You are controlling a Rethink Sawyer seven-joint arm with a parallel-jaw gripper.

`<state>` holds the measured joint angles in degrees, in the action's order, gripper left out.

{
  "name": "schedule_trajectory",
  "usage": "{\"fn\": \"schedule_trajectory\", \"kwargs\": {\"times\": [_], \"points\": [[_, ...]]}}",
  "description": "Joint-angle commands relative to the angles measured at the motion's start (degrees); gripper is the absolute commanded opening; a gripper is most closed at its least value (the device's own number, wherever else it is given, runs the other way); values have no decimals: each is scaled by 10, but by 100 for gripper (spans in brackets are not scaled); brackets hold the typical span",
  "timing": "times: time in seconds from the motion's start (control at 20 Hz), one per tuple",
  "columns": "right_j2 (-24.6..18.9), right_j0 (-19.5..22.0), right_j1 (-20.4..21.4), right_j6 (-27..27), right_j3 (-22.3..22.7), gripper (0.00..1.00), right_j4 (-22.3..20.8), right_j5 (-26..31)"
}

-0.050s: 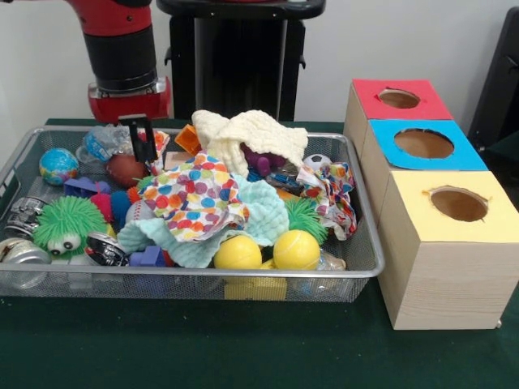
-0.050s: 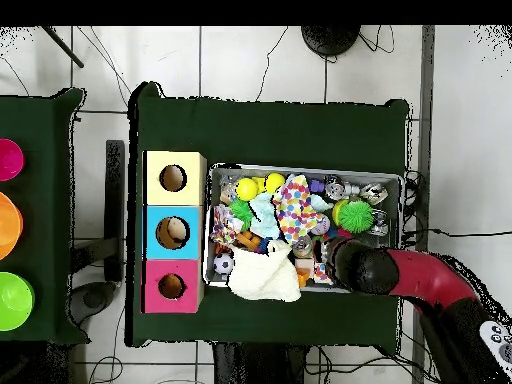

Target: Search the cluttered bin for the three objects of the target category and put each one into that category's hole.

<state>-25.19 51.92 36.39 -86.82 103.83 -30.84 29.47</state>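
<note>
A wire mesh bin (image 1: 361,258) holds a heap of toys and cloths. Two yellow balls (image 1: 238,253) (image 1: 296,250) lie at its front edge. A globe ball (image 1: 58,165) sits at the left, and a small soccer ball (image 1: 318,161) shows at the back right. My gripper (image 1: 139,150) hangs low over the bin's back left, just above a brown ball (image 1: 126,170). In the overhead view the red and black arm (image 2: 400,272) hides it. To the right of the bin stand three wooden boxes with holes, topped red (image 1: 399,99), blue (image 1: 423,143) and yellow (image 1: 458,203).
A polka-dot cloth (image 1: 199,198), a cream cloth (image 1: 247,134) and a mint cloth (image 1: 268,212) cover much of the heap. A green spiky toy with eyes (image 1: 69,224) lies front left. Pink (image 2: 8,160), orange (image 2: 8,225) and green (image 2: 14,300) bowls sit on a separate table.
</note>
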Motion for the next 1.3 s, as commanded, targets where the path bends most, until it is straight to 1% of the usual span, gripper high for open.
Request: {"fn": "schedule_trajectory", "kwargs": {"times": [0.05, 0.25, 0.45, 0.6, 0.75, 0.85, 0.95, 1.15, 1.3], "points": [[-50, 2, -22, 125, -50, 0, -44, 61], [-50, 4, -20, 119, -42, 0, -47, 57], [-43, 1, -21, 102, -29, 0, -57, 35], [-27, 0, -51, 80, -24, 0, -83, 2], [-13, 2, -68, 51, -13, 0, -106, -36], [-22, 13, -67, 58, -11, 0, -108, -29], [-39, 32, -62, 83, -22, 0, -103, -4], [-69, 56, -75, 139, -72, 0, -94, 50], [-76, 59, -72, 144, -79, 0, -93, 64]]}}
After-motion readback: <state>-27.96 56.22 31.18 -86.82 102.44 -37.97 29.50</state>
